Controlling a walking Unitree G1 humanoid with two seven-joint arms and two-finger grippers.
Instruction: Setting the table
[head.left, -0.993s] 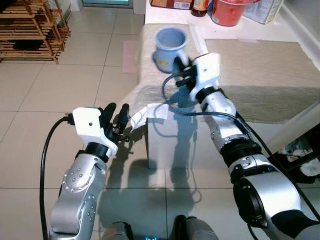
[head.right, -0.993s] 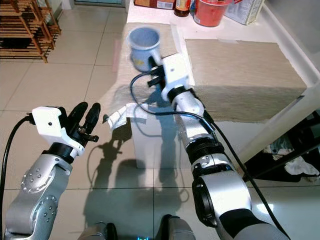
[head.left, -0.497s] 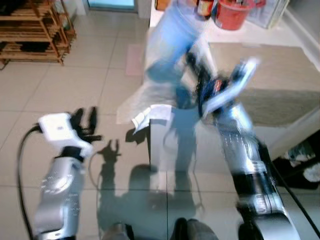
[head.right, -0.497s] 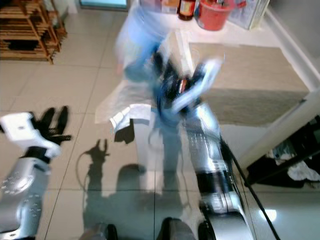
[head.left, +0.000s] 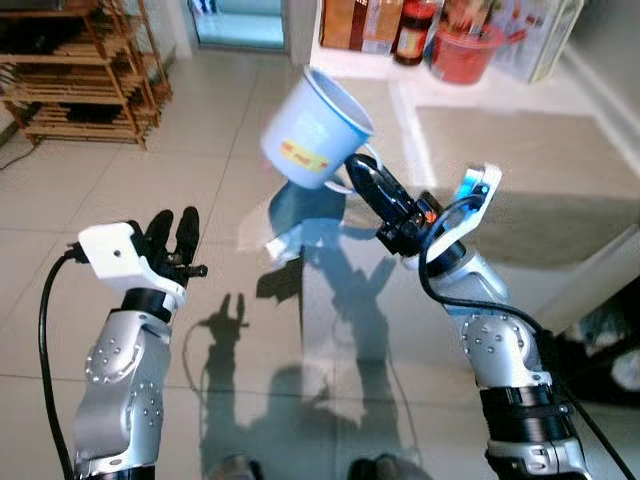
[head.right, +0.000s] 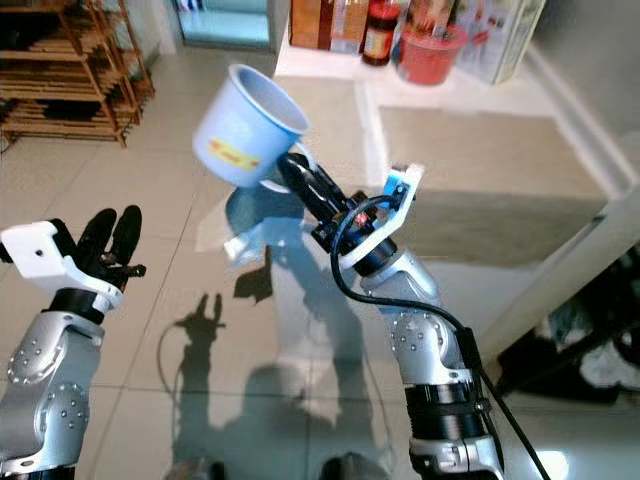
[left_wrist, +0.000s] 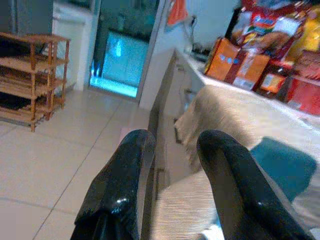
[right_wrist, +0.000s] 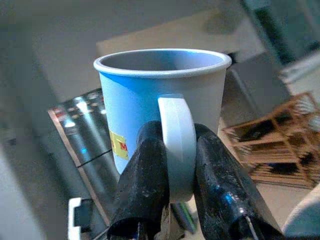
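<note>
Two grippers are in view. Nearest, the left gripper (head.left: 175, 232) is raised at the robot's left over the tiled floor (head.left: 80, 200), its two black fingers (left_wrist: 117, 190) standing a little apart with nothing between them; in the left wrist view they point toward the table's cloth-covered edge.

The right gripper (head.left: 362, 180) reaches up and forward in the middle of the scene. Its two fingers (right_wrist: 145, 175) are clamped on the white handle of one blue mug (head.left: 315, 128), one finger on either side of the handle, as the right wrist view shows plainly. The mug is held in the air, above and in front of the near corner of the table (head.left: 520, 110), tilted so that its open mouth faces up and toward the robot's right. It has a white rim and a yellow label with red lettering on its side. A black cable loops by the right wrist.

Beyond the mug lie two beige placemats (head.left: 520, 170) spread side by side across the table top, and a paler cloth (head.left: 290, 215) hangs over the table's near edge below the mug.

At the far end of the table stand one red bucket-like tub (head.left: 465, 55), one dark bottle with a red label (head.left: 410, 30), and several boxes and packets, too blurred to count surely. Far to the robot's left stands one wooden rack (head.left: 75, 75) of slatted shelves on the floor.
</note>
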